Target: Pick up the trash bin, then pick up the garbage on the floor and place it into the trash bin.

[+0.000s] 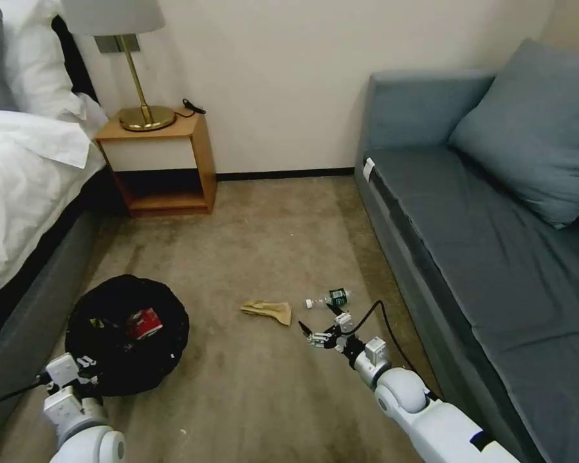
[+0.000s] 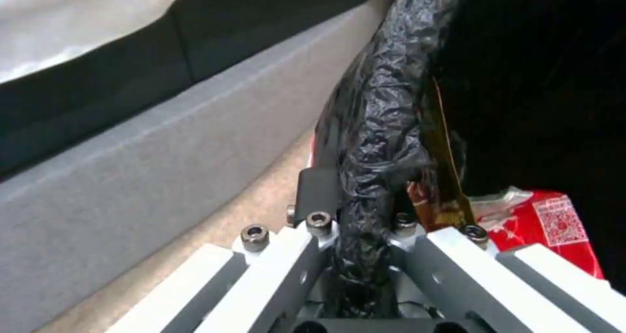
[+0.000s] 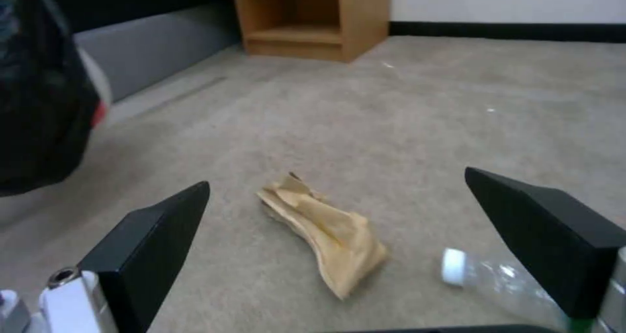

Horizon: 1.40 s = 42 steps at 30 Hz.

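Observation:
The trash bin (image 1: 127, 334), lined with a crinkly black bag, sits low at the left beside the bed. My left gripper (image 1: 85, 371) is shut on its near rim; the left wrist view shows the bag rim (image 2: 378, 127) clamped between the fingers (image 2: 318, 186). A red-and-white wrapper (image 1: 145, 323) (image 2: 554, 223) and a gold-brown wrapper (image 2: 447, 196) lie inside. On the carpet lie tan crumpled paper (image 1: 268, 311) (image 3: 326, 225) and a small clear bottle (image 1: 328, 298) (image 3: 486, 279). My right gripper (image 1: 314, 316) (image 3: 337, 179) hangs open well above the floor, near the paper and bottle.
A bed (image 1: 26, 180) with a grey base runs along the left. A wooden nightstand (image 1: 164, 161) with a brass lamp (image 1: 141, 96) stands at the far wall. A grey sofa (image 1: 482, 244) lines the right. Bare carpet (image 1: 257, 399) lies between them.

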{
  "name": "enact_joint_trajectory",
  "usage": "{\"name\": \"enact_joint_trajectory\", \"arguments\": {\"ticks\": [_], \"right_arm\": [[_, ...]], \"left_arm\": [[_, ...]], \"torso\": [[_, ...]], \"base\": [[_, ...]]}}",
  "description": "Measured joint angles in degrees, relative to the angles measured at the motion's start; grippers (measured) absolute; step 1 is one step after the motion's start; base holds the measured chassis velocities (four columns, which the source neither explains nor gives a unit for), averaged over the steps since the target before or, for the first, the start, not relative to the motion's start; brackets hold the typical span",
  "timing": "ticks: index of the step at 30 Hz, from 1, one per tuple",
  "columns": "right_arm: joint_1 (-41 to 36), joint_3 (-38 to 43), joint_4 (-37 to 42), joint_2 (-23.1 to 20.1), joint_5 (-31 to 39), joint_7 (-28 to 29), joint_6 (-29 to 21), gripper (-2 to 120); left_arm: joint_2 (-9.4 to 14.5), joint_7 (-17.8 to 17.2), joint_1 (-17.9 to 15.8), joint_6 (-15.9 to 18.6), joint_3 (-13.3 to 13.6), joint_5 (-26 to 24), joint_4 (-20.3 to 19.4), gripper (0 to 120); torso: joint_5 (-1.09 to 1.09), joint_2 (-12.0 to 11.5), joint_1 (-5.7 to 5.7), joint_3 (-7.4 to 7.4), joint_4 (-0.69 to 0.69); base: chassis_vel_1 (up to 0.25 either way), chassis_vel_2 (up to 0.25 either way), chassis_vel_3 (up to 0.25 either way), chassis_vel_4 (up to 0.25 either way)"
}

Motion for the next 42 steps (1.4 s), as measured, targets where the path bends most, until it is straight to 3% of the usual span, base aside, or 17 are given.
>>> {"name": "enact_joint_trajectory", "arguments": {"ticks": [14,31,42], "right_arm": [[7.2,-6.3,-5.1,1.1,1.5,-5.9,0.6,100],[12.6,-10.6,-8.6,2.6,1.3,-6.5,0.9,100],[14.7,-12.5,-11.7,3.1,-2.4,-11.5,-0.1,100]], "left_arm": [[-0.1,0.4,-0.5,-0.3,-1.2,-0.1,1.7,2],[-0.2,0.5,-0.9,-0.7,-1.5,-0.2,2.6,2],[-0.9,0.7,-2.3,-0.6,-1.3,0.4,3.9,2]], "torso": [[0.0,0.0,0.0,0.0,0.01],[0.0,0.0,0.0,0.0,0.0],[0.01,0.0,0.0,0.0,-0.01]], "base": [[-0.091,0.087,0.086,-0.083],[-0.087,0.078,0.087,-0.088],[-0.052,0.044,0.049,-0.048]]}}
